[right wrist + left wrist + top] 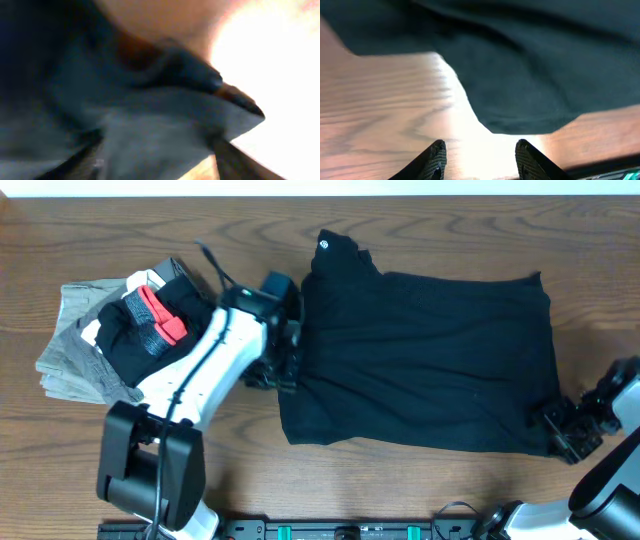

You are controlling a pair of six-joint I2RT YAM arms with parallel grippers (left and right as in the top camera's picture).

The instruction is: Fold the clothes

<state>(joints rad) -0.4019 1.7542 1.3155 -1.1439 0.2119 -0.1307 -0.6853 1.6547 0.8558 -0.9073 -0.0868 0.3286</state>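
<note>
The black T-shirt [420, 360] lies spread flat on the wooden table, with a small white logo [324, 247] on the part at its upper left. My left gripper [285, 370] is at the shirt's left edge. In the left wrist view its jaws [479, 150] are open and empty over bare wood, just short of the shirt's hem [530, 65]. My right gripper [560, 430] is at the shirt's lower right corner. In the blurred right wrist view its fingers [155, 165] are spread apart with a fold of the shirt [150, 130] between them.
A pile of gray and white folded garments [75, 345] lies at the left, with a smaller black piece with a red patch [150, 320] on top. The left arm [190, 380] reaches across beside this pile. Bare table [450, 490] shows in front of the shirt.
</note>
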